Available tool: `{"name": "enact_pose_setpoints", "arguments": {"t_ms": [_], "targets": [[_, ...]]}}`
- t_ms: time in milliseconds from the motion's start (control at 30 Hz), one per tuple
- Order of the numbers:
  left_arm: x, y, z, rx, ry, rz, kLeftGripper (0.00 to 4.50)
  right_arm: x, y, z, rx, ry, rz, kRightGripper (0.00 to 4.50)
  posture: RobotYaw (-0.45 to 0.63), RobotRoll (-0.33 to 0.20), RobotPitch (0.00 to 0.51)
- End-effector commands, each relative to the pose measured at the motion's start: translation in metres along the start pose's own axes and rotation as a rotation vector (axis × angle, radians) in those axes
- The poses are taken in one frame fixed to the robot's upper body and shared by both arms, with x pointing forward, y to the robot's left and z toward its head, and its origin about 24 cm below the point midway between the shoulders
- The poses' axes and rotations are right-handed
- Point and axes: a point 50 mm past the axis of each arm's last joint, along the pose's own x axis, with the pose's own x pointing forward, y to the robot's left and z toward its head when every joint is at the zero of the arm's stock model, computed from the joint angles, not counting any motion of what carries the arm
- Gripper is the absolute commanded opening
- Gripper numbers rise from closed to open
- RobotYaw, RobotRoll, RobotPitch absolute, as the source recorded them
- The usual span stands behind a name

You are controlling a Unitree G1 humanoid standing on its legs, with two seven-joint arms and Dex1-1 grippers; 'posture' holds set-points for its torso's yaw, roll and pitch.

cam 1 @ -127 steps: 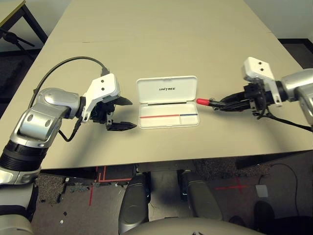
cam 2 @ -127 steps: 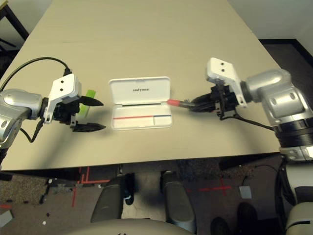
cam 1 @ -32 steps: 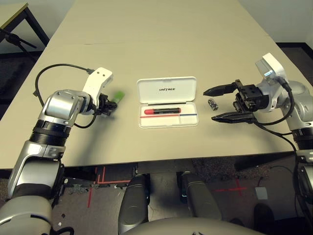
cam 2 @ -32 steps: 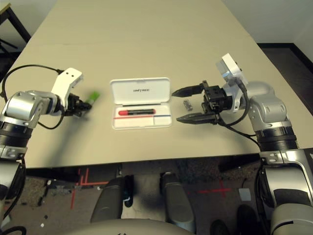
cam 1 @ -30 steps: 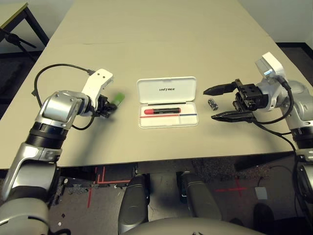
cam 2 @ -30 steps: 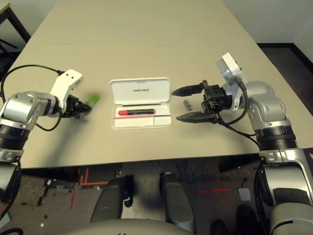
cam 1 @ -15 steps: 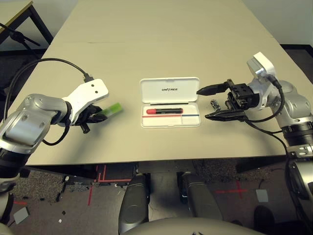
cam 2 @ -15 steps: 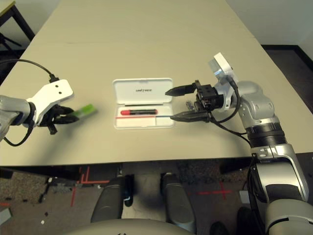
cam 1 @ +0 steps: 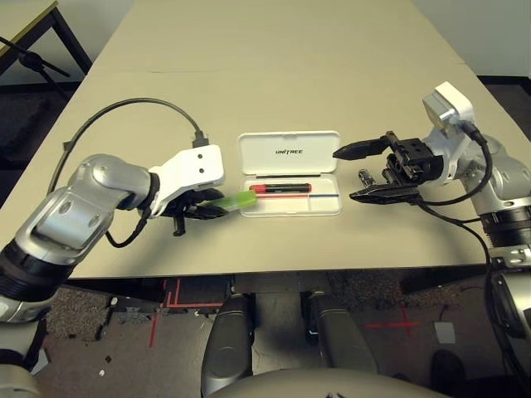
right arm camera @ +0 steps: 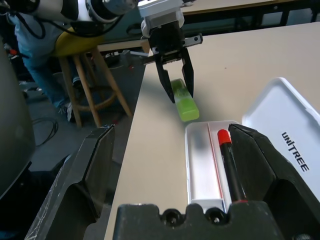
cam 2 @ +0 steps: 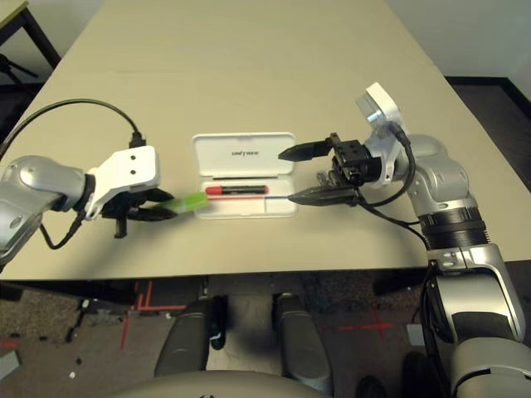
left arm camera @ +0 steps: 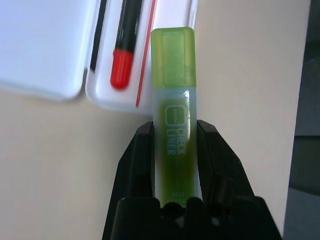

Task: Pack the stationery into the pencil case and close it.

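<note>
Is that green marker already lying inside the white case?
No. The left gripper holds the green marker by its sides, its tip just over the edge of the case, where the red marker lies.

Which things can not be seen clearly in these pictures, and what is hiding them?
- Small metal piece, left eye view: too small to tell its shape, partly behind the right gripper fingers.
- Green highlighter, left wrist view: rear end buried between the left gripper fingers.
- Red marker, left wrist view: black end cut off by the picture edge.
- Pencil case, right wrist view: near end behind the gripper.
</note>
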Motion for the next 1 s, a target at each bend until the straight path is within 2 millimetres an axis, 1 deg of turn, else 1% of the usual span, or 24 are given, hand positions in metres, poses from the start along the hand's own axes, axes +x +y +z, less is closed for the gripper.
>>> {"name": "enact_pose_setpoints", "arguments": {"t_ms": [33, 200, 333, 467, 633, 800, 833, 900, 1000], "targets": [[0.010, 0.002, 0.004, 0.050, -0.009, -0.033, 1.08, -0.004, 0.005, 0.003, -0.011, 0.006, -0.023, 4.50, 0.02, 0.000, 0.157], [0.021, 0.009, 0.011, 0.107, -0.031, -0.040, 1.08, -0.010, 0.009, 0.004, -0.008, 0.014, -0.053, 4.50, -0.01, 0.000, 0.160], [0.035, 0.015, 0.018, 0.129, -0.063, -0.065, 1.08, -0.014, 0.013, 0.005, 0.004, 0.018, -0.089, 4.50, -0.04, 0.000, 0.161], [0.050, 0.015, 0.025, 0.169, -0.086, -0.107, 1.08, -0.019, 0.015, 0.004, 0.015, 0.058, -0.155, 4.50, -0.07, 0.000, 0.160], [0.058, 0.014, 0.027, 0.178, -0.103, -0.141, 1.08, -0.026, 0.017, 0.004, 0.022, 0.086, -0.244, 4.50, -0.09, 0.000, 0.159], [0.065, 0.012, 0.026, 0.183, -0.106, -0.153, 1.08, -0.039, 0.013, -0.001, 0.032, 0.179, -0.407, 4.50, -0.10, 0.000, 0.163], [0.066, 0.012, 0.026, 0.183, -0.105, -0.151, 1.08, -0.044, 0.012, -0.003, 0.041, 0.227, -0.477, 4.50, -0.10, 0.000, 0.163], [0.068, 0.012, 0.025, 0.183, -0.103, -0.150, 1.08, -0.049, 0.010, -0.006, 0.044, 0.276, -0.566, 4.50, -0.10, 0.000, 0.164], [0.070, 0.012, 0.023, 0.180, -0.099, -0.144, 1.08, -0.053, 0.011, -0.007, 0.047, 0.314, -0.625, 4.50, -0.10, 0.000, 0.164]]}}
